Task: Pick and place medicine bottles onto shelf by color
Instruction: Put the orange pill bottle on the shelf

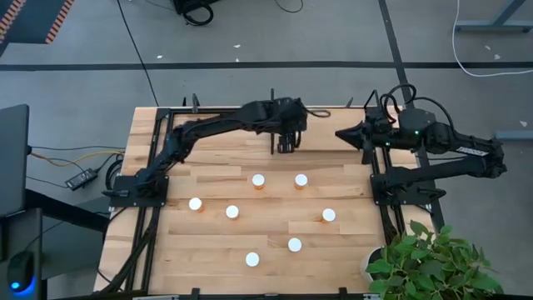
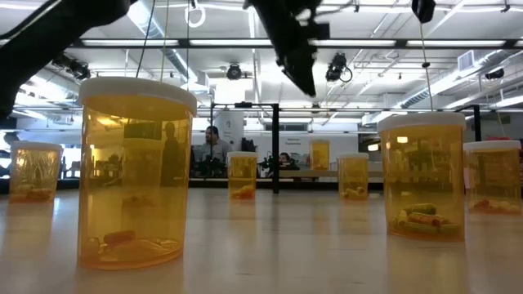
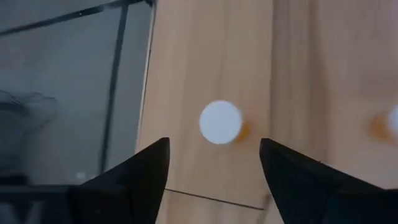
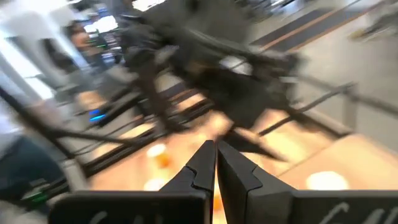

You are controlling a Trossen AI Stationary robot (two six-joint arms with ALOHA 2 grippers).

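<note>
With its fingers apart, the left gripper [image 3: 214,171] hovers over a medicine bottle [image 3: 220,122] at the shelf's [image 1: 333,137] nine o'clock edge; a skewed descent could topple it.

left gripper [image 1: 286,147] open, arm stretched across; right gripper [image 1: 343,133] shut, arm folded.

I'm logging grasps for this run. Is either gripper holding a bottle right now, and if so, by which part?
Nothing is held. The left gripper is open above the shelf, a white-capped bottle below it. The right gripper is shut on nothing.
</note>
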